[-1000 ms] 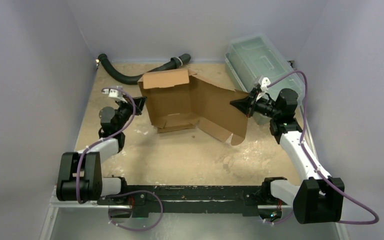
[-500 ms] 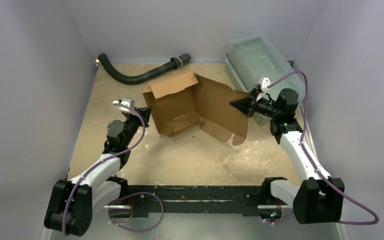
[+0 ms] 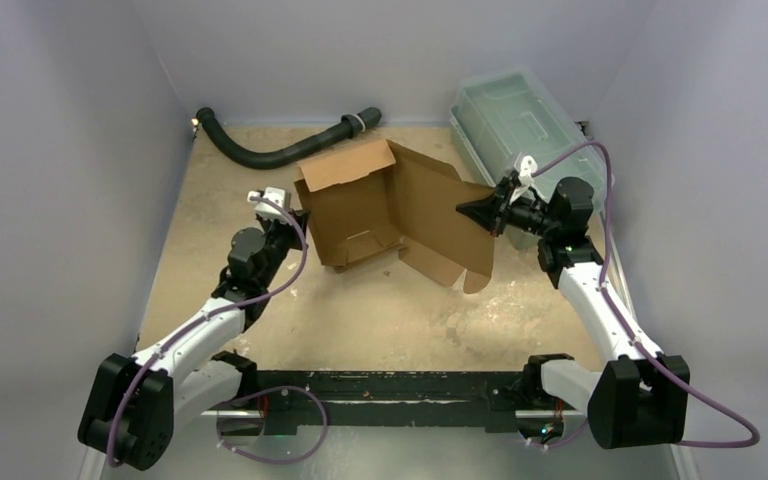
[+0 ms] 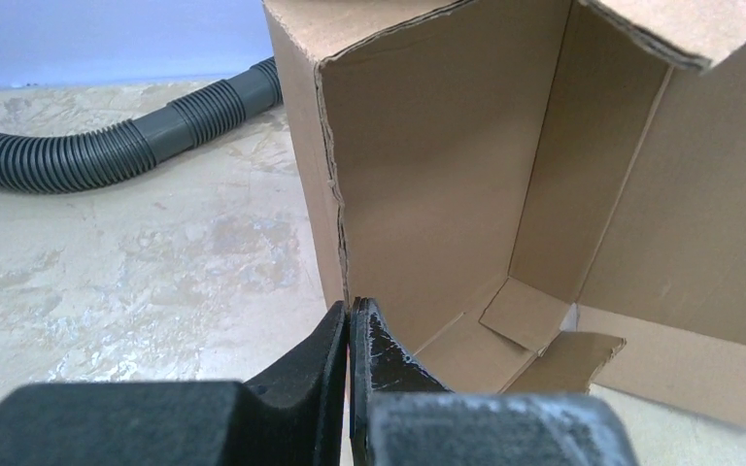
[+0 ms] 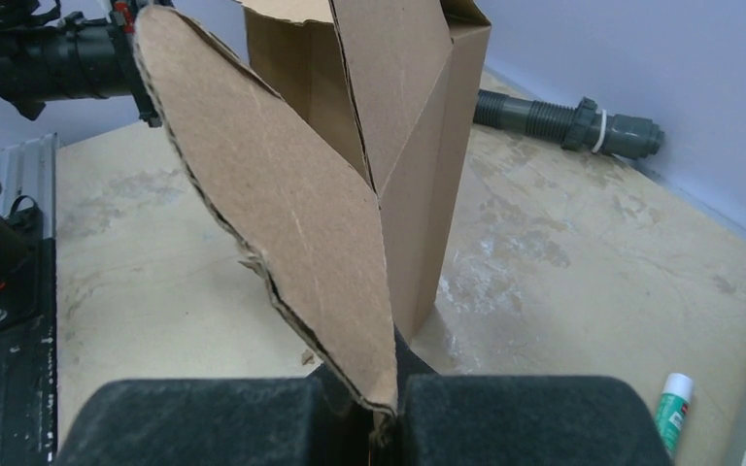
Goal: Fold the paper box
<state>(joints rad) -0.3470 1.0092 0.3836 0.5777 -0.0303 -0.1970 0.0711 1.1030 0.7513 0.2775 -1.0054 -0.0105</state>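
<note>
The paper box [image 3: 380, 205] is a half-formed sheet of brown cardboard standing mid-table, its open inside [image 4: 466, 175] facing my left wrist camera. My left gripper [image 3: 298, 218] is shut, and its tips [image 4: 350, 313] touch the box's left wall edge with nothing between them. My right gripper [image 3: 480, 210] is shut on the rim of the box's large side flap [image 5: 282, 204], which rises out of the jaws [image 5: 384, 393]. The rest of the box [image 5: 398, 107] stands upright beyond that flap.
A black corrugated hose [image 3: 280, 150] lies along the back left, also in the left wrist view [image 4: 107, 146] and the right wrist view [image 5: 563, 121]. A clear greenish lidded bin [image 3: 510, 125] stands at the back right. A glue stick [image 5: 673, 408] lies by the right edge.
My left arm has moved to the right and slightly towards the front, staying at the box's left wall. The box has turned and shifted slightly right. The right gripper has kept its hold.
</note>
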